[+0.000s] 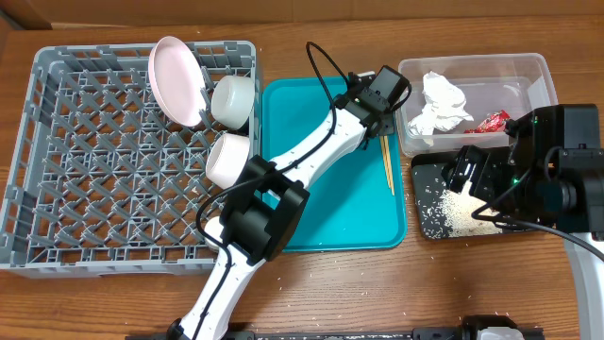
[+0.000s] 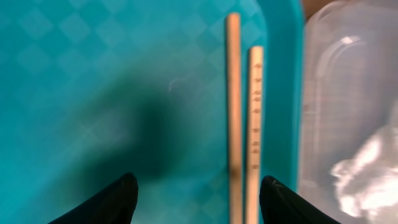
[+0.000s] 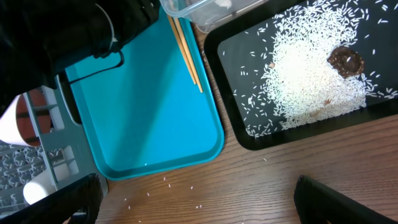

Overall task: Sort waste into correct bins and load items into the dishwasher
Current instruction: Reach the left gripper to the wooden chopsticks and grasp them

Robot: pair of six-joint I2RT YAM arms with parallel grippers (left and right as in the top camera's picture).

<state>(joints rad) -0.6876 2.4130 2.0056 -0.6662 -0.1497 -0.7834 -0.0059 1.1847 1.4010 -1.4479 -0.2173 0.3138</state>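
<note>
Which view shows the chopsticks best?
The left wrist view: both chopsticks fill it, side by side on the teal tray. Overhead they are two thin lines; the right wrist shows them small.

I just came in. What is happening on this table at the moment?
Two robot arms are clearing a table. The left gripper hangs open over the chopsticks on the teal tray, not holding them yet. The right gripper is open near the black tray, which holds rice and a brown scrap. The napkin and red wrapper lie in the clear tub. The plate and three white bowls are in the grey rack.
</note>
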